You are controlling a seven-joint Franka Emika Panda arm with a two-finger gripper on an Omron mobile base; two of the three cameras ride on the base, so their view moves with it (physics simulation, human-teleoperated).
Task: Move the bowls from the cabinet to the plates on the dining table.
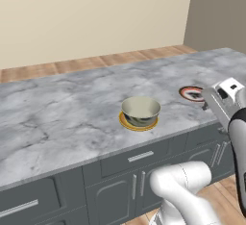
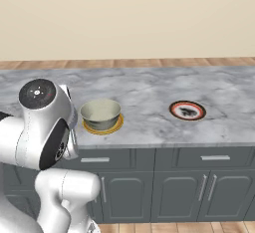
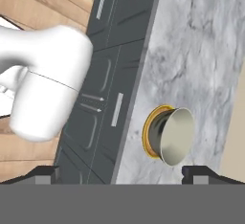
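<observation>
Right base view: cream-beige bowl point(image 2: 100, 113) sits upright on the yellow-gold plate point(image 2: 115, 125), left of centre on the marble dining table point(image 2: 149, 92); dark-red-rimmed plate point(image 2: 188, 110) is well apart to its right, nothing on it. Left base view agrees: bowl point(image 1: 141, 111) on its plate point(image 1: 126, 123) at mid-frame, near the front edge, red-rimmed plate point(image 1: 191, 93) at right beside the arm's wrist. Hand view is rolled, table edge running vertical: bowl point(image 3: 173, 136) and gold plate point(image 3: 149, 137) at lower centre, gripper point(image 3: 120, 174) with tips spread wide at the bottom corners, nothing between them, bowl clear of both. Claw is wide and empty. My read: first bowl is delivered, so half done; red bowl and wall cabinet aren't in frame, so the red one is presumably not fetched yet. Next move likely calls for pulling the arm clear of the table, driving the base to the cabinet, then grasping the red bowl by its rim for the red-rimmed plate.
</observation>
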